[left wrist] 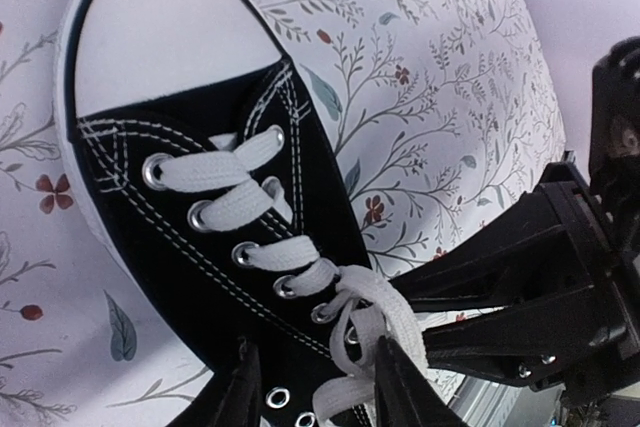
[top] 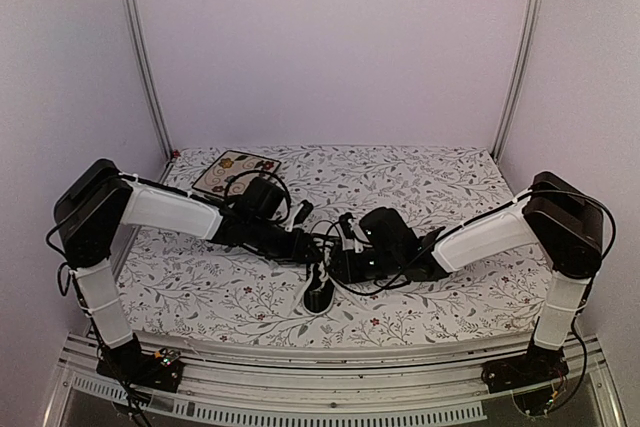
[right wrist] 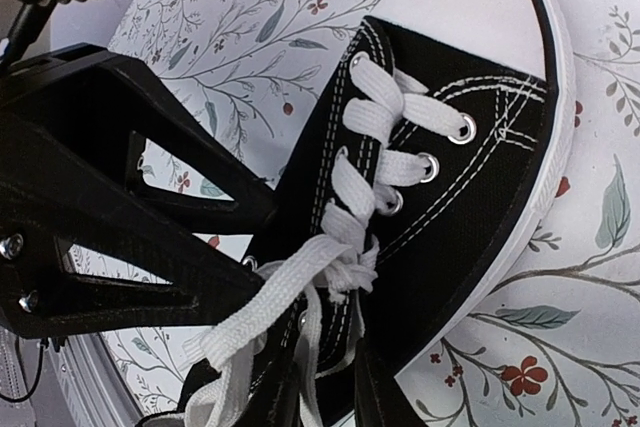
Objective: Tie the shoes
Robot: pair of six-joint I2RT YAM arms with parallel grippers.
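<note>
Straddling sneaker (left wrist: 200,247) laces (left wrist: 365,332): left tool (left wrist: 320,392) part-open, right tool (right wrist: 320,392) narrow (grip unclear).

Arms (top: 170,209) angled inward, left gripper (left wrist: 315,387) ajar, right gripper (right wrist: 320,397) close beside, perhaps narrower

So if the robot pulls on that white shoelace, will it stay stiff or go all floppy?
Probably floppy: the white lace droops in loose loops over the sneaker. It looks flat and woven, so it likely grips rather than slips. The sneaker seems light and may slide on the tablecloth when tugged.
</note>
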